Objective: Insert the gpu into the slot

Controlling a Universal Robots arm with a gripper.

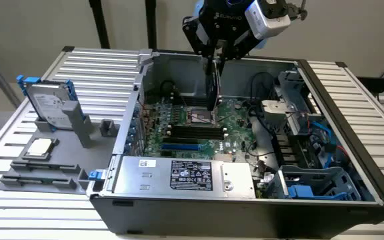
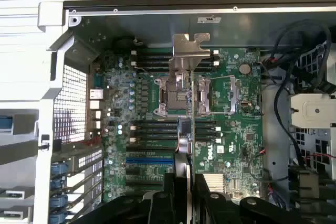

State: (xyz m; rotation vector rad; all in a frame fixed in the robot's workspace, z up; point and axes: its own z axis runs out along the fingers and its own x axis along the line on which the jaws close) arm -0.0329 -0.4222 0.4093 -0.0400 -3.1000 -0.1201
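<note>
My gripper (image 1: 216,54) hangs over the open computer case and is shut on the gpu (image 1: 212,85), a thin black card held upright by its top edge. The card's lower edge hovers above the processor socket area of the green motherboard (image 1: 235,125), clear of the board. In the wrist view the gpu (image 2: 192,129) appears edge-on, with its silver bracket (image 2: 188,51) at the far end and my gripper (image 2: 185,184) clamped around the near end. The slot (image 1: 180,147), a bright-blue strip, lies nearer the power supply. It appears as the slot (image 2: 149,159) beside the held card, apart from it.
A silver power-supply box (image 1: 185,175) with a black label fills the case's front. Black memory slots (image 1: 193,132) and the processor socket (image 1: 202,117) lie under the card. Cables (image 1: 265,85) and a blue drive cage (image 1: 312,187) crowd the exterior view's right. A hard drive (image 1: 48,105) stands outside the case.
</note>
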